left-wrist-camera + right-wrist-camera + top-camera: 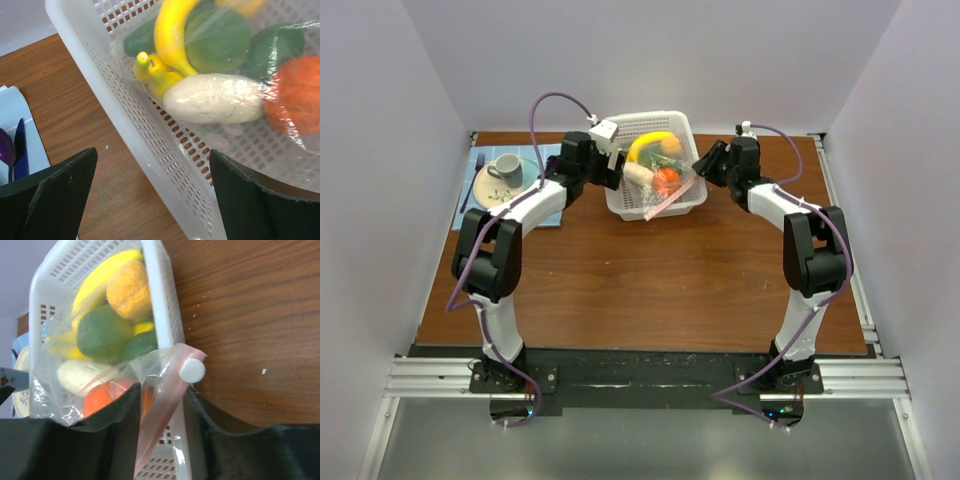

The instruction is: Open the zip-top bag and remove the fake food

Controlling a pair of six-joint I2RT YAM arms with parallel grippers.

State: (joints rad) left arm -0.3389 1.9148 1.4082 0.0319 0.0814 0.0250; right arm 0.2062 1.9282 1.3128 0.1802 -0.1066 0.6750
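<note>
The zip-top bag (665,185) lies in a white perforated basket (660,120), its pink zip strip (160,415) and white slider (192,371) draped over the basket's near right corner. Inside the bag are the fake food pieces: a banana (170,35), a white oblong piece (215,98), a green piece (217,37) and an orange-red piece (300,90). My left gripper (155,200) is open, with its fingers either side of the basket's left wall (125,120). My right gripper (162,440) is closing, with the zip strip and basket rim between its fingers.
A blue mat (552,215) at the back left holds a plate (485,190), a cup (505,168) and a purple spoon (5,150). White walls close in the table on three sides.
</note>
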